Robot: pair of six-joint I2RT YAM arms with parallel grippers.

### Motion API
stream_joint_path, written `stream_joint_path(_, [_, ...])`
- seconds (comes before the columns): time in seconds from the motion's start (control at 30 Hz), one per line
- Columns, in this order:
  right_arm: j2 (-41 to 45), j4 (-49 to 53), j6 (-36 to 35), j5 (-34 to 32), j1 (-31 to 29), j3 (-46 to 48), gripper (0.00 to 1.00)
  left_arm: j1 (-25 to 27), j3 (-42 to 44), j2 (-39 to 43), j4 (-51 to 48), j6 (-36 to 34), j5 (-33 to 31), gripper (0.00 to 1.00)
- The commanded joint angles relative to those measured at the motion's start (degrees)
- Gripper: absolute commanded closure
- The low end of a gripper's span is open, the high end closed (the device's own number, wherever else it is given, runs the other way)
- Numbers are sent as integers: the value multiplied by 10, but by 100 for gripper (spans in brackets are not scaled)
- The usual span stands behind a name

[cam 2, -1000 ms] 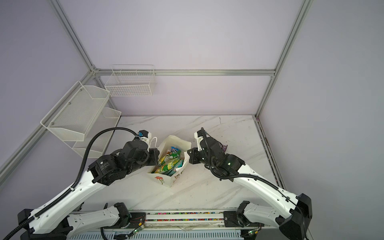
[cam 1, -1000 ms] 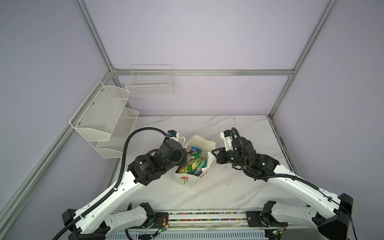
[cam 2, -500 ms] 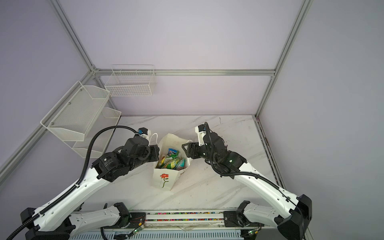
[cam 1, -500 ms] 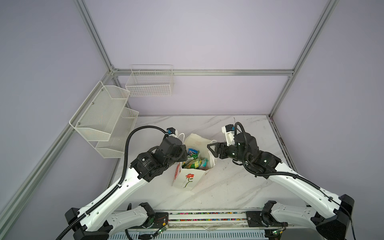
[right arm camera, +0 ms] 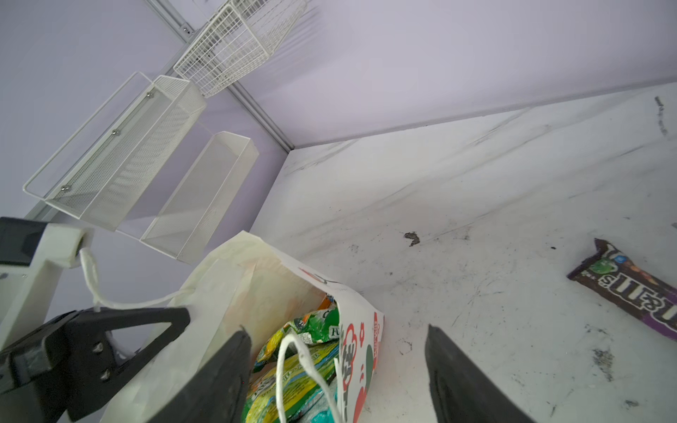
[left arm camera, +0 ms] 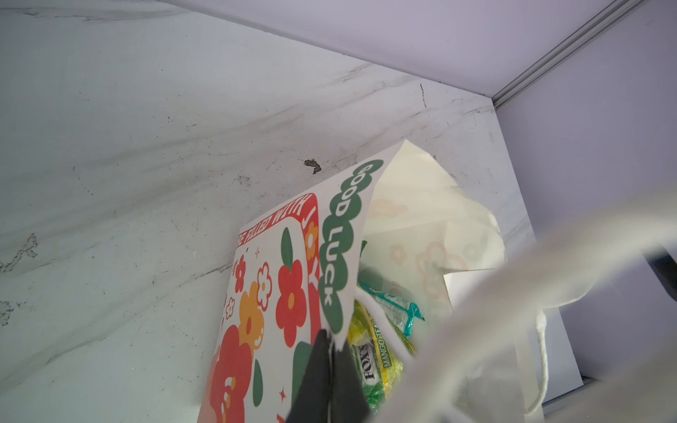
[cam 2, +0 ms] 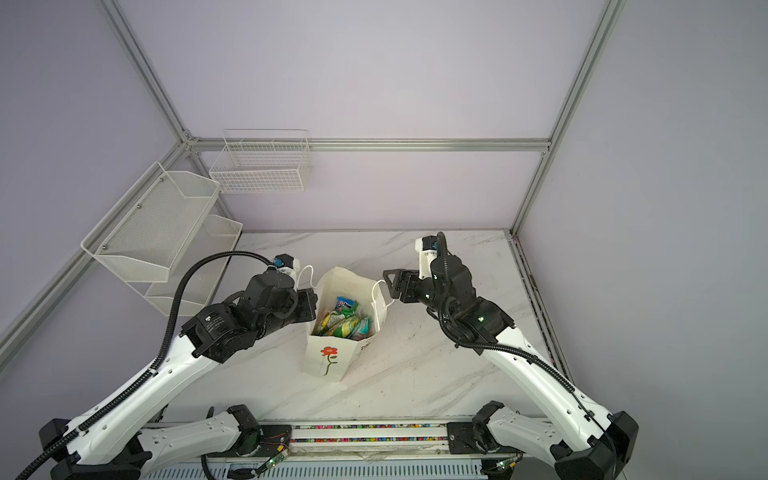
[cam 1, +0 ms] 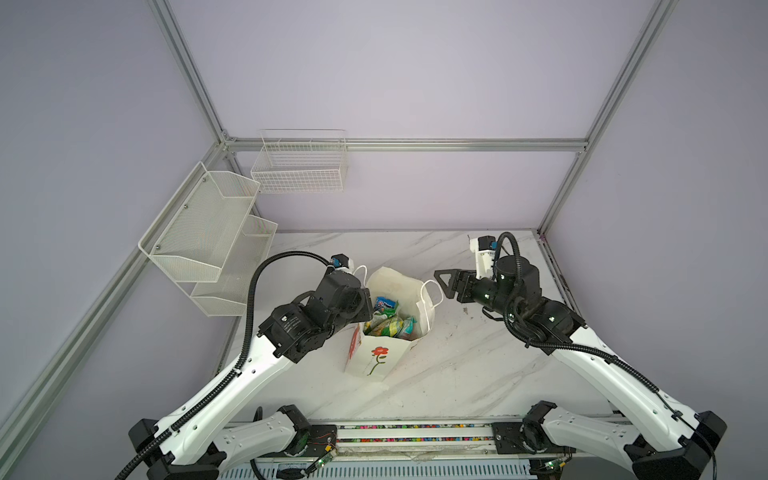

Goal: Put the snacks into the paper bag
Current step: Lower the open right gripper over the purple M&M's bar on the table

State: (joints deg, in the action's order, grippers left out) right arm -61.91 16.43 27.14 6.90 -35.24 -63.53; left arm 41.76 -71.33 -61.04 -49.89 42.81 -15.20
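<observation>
Fig. My work cell. White marble-patterned tabletop point(cam 1: 457, 374) before me, enclosed by plain lavender walls point(cam 1: 415, 83) on aluminium frame rails point(cam 1: 415, 144). A white wire basket point(cam 1: 299, 170) hangs on the rear wall, a two-tier white mesh shelf point(cam 1: 199, 228) on the left wall. Lighting is even.

In the left wrist view a white cord handle point(left arm camera: 531, 263) passes very near the lens. We see it only as a wide blur, and it covers a part of the paper bag point(left arm camera: 421, 205) and of the snacks point(left arm camera: 370, 362) inside. The left gripper point(left arm camera: 329, 344) is cut by the lower edge there. In the right wrist view the chocolate packet point(right arm camera: 622, 289) is cut by the right edge, and the right gripper point(right arm camera: 337, 329) by the lower edge. In both top views the snacks show only their upper parts, and their letters are too small for us to read.
</observation>
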Motion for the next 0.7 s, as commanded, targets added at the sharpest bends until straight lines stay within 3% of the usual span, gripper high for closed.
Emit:
stream_joint_path(0.0, [-9, 16, -17, 11, 29, -6, 22, -4, 15, 24, 53, -11, 1, 100])
stream_joint_path(0.17, [-22, 22, -25, 23, 81, -1, 16, -5, 20, 30, 53, -10, 1, 100])
stream_joint_path(0.67, [-93, 7, -57, 89, 247, 35, 16, -6, 28, 40, 53, -8, 1, 100])
